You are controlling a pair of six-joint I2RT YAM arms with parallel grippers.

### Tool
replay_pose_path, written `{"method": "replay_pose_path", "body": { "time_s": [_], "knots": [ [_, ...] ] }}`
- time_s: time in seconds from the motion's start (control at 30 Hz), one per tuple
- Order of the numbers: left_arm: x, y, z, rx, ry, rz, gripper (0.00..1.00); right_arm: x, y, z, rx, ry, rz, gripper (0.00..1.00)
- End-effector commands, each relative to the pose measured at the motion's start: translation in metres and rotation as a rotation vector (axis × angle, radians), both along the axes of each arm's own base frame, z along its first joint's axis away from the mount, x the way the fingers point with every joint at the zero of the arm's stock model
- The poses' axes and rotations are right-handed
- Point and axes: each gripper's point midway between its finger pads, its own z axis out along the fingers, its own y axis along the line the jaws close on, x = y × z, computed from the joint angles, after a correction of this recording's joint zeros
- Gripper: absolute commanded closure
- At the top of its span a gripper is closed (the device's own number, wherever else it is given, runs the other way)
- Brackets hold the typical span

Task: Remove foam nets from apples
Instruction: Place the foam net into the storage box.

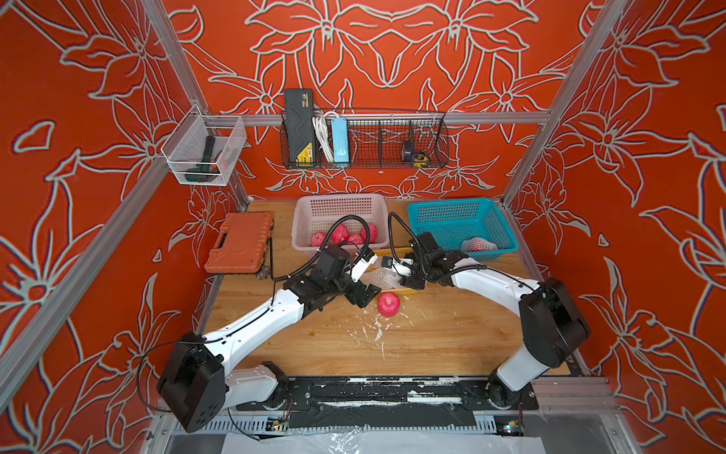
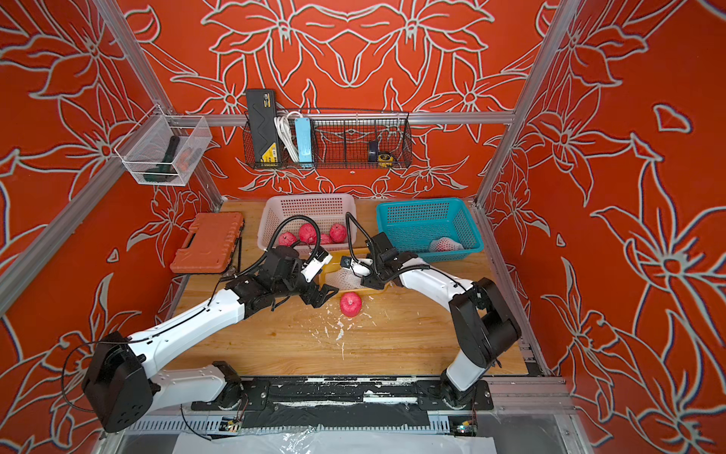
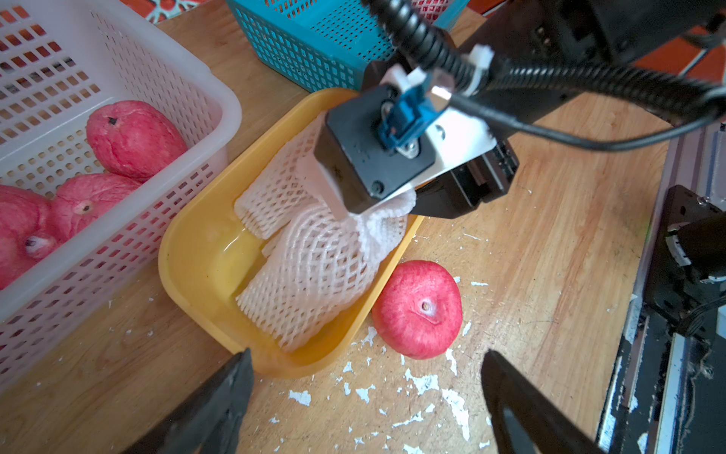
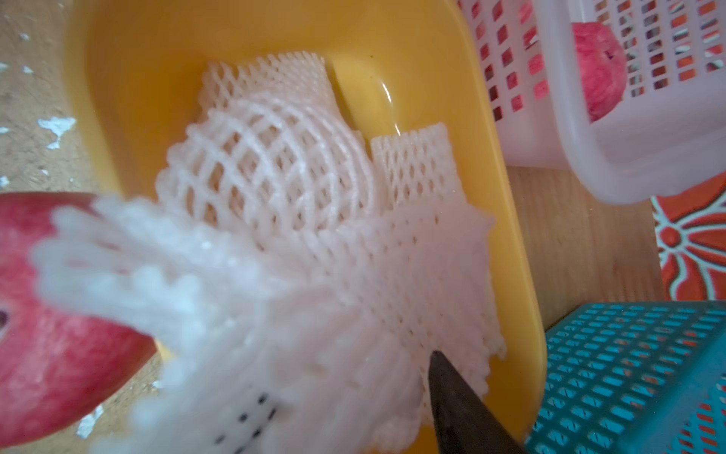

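A bare pinkish-red apple [image 1: 389, 303] [image 2: 351, 304] [image 3: 418, 308] lies on the wooden table beside a yellow tray [image 3: 196, 255] [image 4: 510, 236]. Several white foam nets [image 3: 314, 267] [image 4: 275, 165] lie in the tray. My right gripper [image 1: 402, 280] [image 4: 359, 353] hangs over the tray's right end, open. One net [image 4: 314, 295] fans out across its jaws and hides one finger. My left gripper [image 1: 363, 296] [image 3: 365, 353] stands open and empty over the table, just short of the apple. Several bare apples [image 1: 340, 234] [image 3: 133, 137] fill the pale basket [image 1: 338, 204]. One netted apple [image 1: 477, 244] sits in the blue basket [image 1: 459, 216].
White foam flakes [image 1: 373, 326] litter the table in front of the apple. An orange tool case [image 1: 239, 243] lies at the table's left edge. A wire shelf [image 1: 365, 141] and a mesh box [image 1: 204, 149] hang on the frame above the table.
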Motion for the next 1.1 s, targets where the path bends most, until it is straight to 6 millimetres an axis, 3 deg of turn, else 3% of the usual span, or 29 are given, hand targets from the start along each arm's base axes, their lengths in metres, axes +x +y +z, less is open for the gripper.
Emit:
{"method": "replay_pose_path", "body": {
  "time_s": [0.0,0.43,0.6,0.93,1.07],
  "knots": [
    [-0.005,0.003,-0.007,0.02,0.016,-0.013,0.1,-0.006,-0.006,0.011,0.002,-0.013,0.01,0.33],
    [-0.009,0.004,-0.024,0.04,0.059,-0.025,0.1,-0.02,-0.014,0.017,0.019,-0.009,-0.007,0.26],
    [-0.012,0.005,-0.031,0.047,0.076,-0.029,0.1,-0.026,-0.014,0.016,0.043,0.004,-0.011,0.18],
    [-0.012,0.004,-0.03,0.041,0.072,-0.029,0.1,-0.026,-0.007,0.049,0.144,-0.048,-0.018,0.15],
    [-0.015,0.004,-0.034,0.041,0.082,-0.038,0.1,-0.026,-0.005,0.053,0.16,-0.047,-0.012,0.16]
  ]
}}
